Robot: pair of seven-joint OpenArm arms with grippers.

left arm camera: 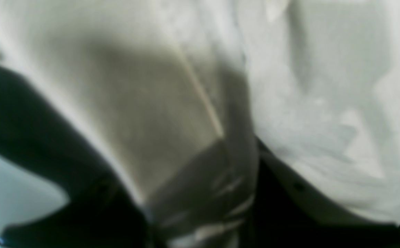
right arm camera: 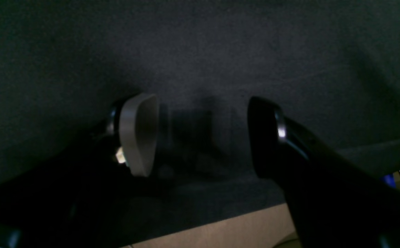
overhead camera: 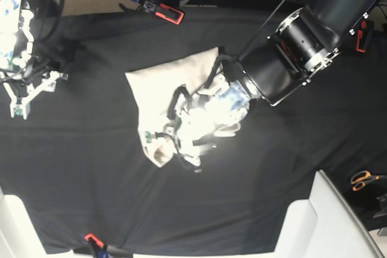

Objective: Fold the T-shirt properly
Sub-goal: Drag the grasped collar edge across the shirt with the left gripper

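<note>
Cream T-shirt [overhead camera: 163, 80] lay bunched mid-worktop [overhead camera: 91, 179] on black cloth, the left hand [overhead camera: 175, 134] down on it, most likely gripping it; the right hand [right arm camera: 203, 134] hung apart at the worktop's side.

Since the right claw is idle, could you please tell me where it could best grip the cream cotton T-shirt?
Probably the straight edge of the cream cotton T-shirt that faces the open right claw. That part lies flat and uncovered on the black tablecloth, so a low approach from the claw's own side looks free. The left claw is over the bunched near end.
</note>
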